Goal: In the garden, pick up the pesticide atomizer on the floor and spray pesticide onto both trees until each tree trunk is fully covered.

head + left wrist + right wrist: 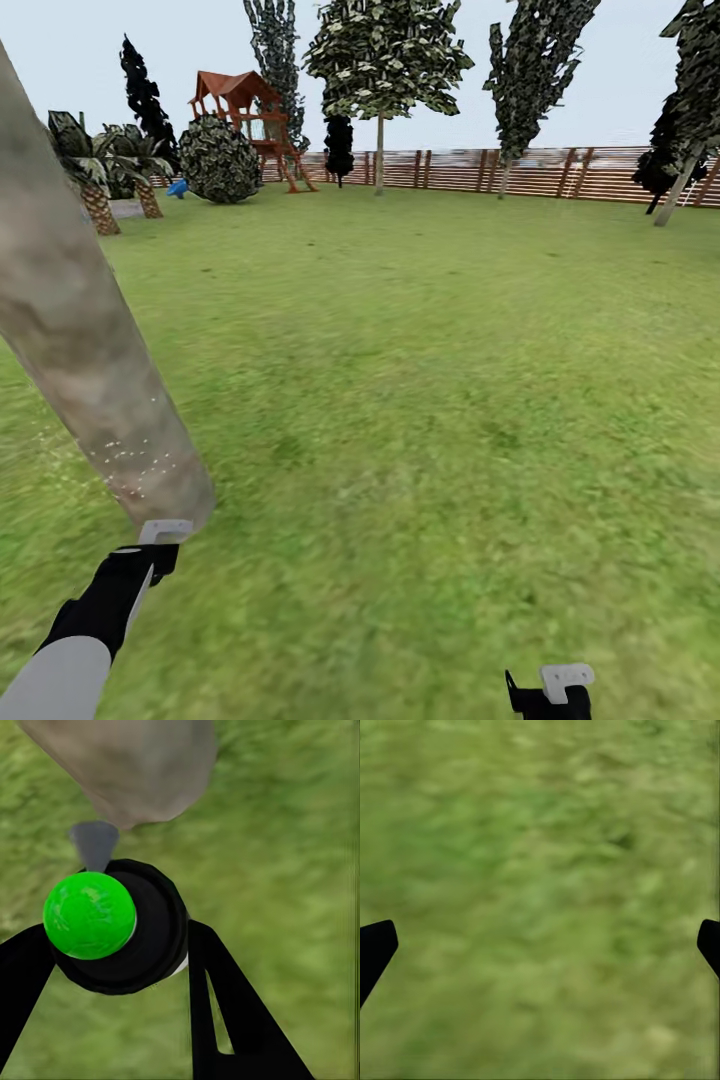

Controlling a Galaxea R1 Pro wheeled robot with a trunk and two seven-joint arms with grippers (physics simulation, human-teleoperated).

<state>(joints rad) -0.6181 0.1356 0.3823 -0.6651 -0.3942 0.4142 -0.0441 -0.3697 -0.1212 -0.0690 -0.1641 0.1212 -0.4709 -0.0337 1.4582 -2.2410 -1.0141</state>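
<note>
A thick tree trunk point(80, 330) of mottled grey-brown bark crosses the left of the head view and reaches the lawn just ahead of my left gripper point(160, 540). White pesticide specks point(140, 472) dot its lower part. In the left wrist view my left gripper point(116, 937) is shut on the pesticide atomizer point(142, 937), a round black body with a bright green ball on it. Its grey nozzle point(94, 844) points at the trunk's base point(127, 765). My right gripper point(560, 690) hangs low at the right over bare grass, its fingers point(375, 949) wide open and holding nothing.
Green lawn point(430, 380) stretches ahead to a brown slatted fence point(540, 170). Several trees point(380, 70) stand along it. At the back left are a round dark bush point(220, 160), a red-roofed play tower point(250, 110) and palms point(95, 165).
</note>
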